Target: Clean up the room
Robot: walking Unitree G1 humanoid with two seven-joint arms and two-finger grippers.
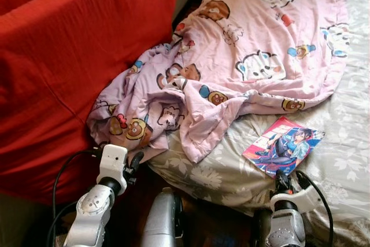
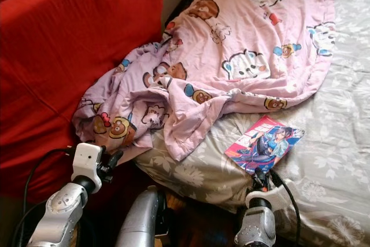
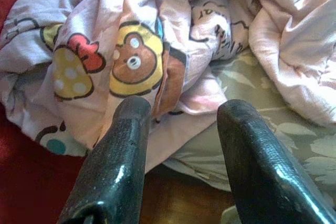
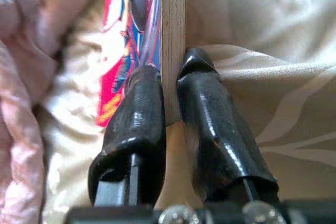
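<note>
Right hand (image 4: 170,93) clenched on near edge of comic book (image 1: 283,146), held just above bed (image 1: 347,160). Judged light, fairly thick, firm; grip nearer spine. Left hand (image 3: 181,129) released by blanket (image 1: 254,39).

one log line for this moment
right gripper: shut on comic book edge, just above bed | left gripper: open, by pink blanket corner

The right tool (image 4: 172,95) pinches a comic book (image 4: 173,35) by its page edge, over pale leaf-patterned bedding (image 4: 273,108); what looks like pink blanket (image 4: 21,129) lies blurred alongside.
</note>
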